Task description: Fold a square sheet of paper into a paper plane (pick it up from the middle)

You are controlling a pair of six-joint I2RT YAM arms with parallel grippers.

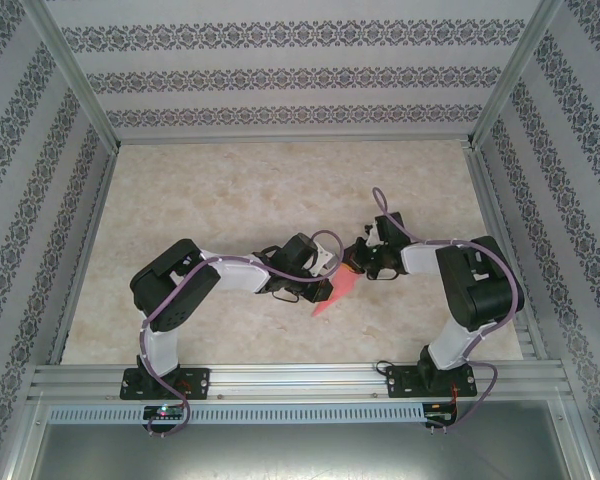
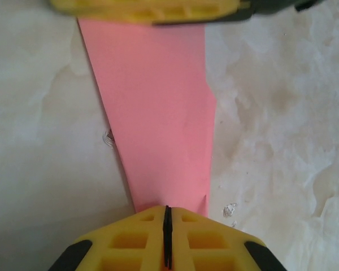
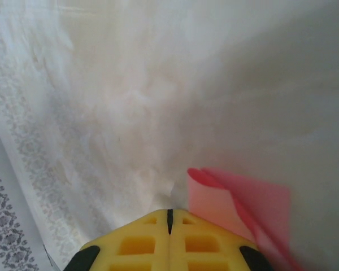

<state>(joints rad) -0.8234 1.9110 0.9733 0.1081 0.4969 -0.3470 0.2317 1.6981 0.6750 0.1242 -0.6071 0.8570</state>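
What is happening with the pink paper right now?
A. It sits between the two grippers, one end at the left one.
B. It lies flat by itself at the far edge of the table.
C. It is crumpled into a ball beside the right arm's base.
A: the pink paper narrows into the slightly open left gripper, with the right gripper at its other end.

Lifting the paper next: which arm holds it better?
Right, probably: the left fingers are slightly open with the paper running straight from their gap; at the shut right fingers it curls off to one side.
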